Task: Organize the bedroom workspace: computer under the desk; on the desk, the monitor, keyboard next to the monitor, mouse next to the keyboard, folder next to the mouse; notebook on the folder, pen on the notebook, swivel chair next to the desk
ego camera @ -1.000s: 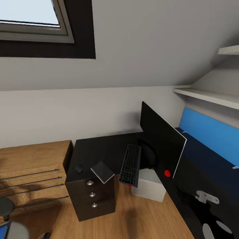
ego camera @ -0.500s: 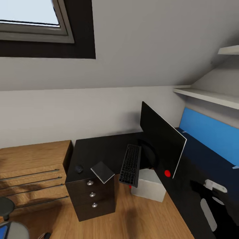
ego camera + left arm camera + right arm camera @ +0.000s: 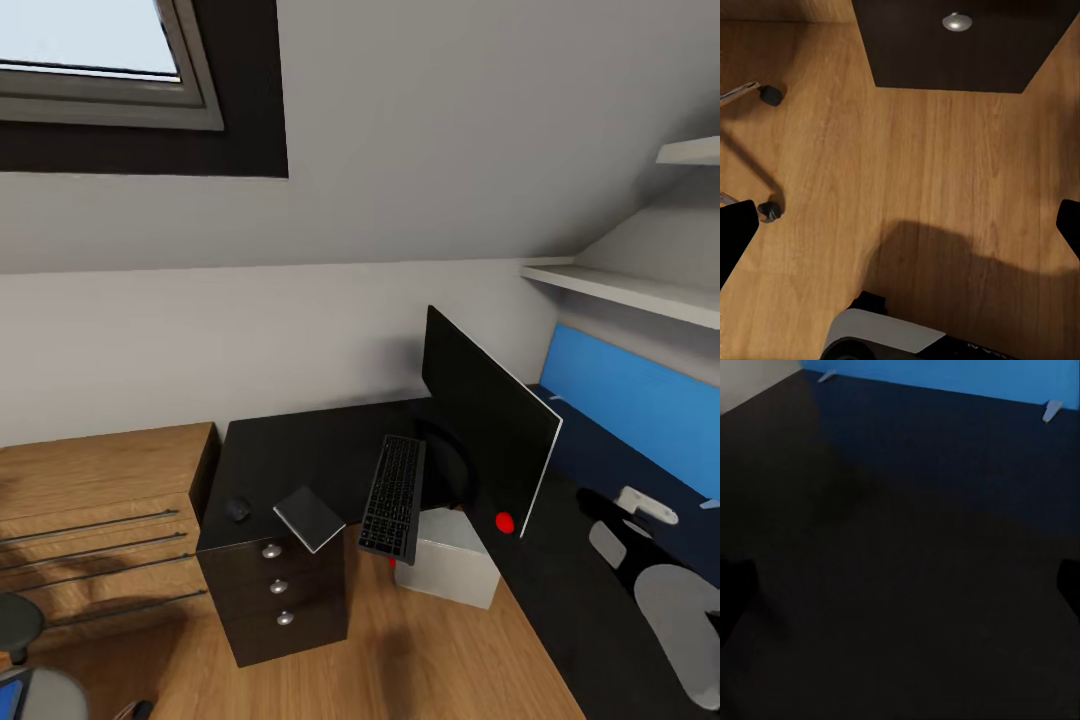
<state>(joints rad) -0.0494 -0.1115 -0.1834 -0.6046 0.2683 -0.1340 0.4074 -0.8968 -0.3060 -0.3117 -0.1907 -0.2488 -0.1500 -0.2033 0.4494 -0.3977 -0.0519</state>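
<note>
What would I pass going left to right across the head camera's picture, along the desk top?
Mouse → notebook → keyboard → monitor → the desk's blue back panel.

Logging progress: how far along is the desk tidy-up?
Done: wide black monitor, slim black keyboard, small dark mouse on black desk, grey-white computer tower beneath. In hand: nothing; left gripper, right gripper open. Left: blue folder off grey swivel chair, grey notebook onto it.
</note>
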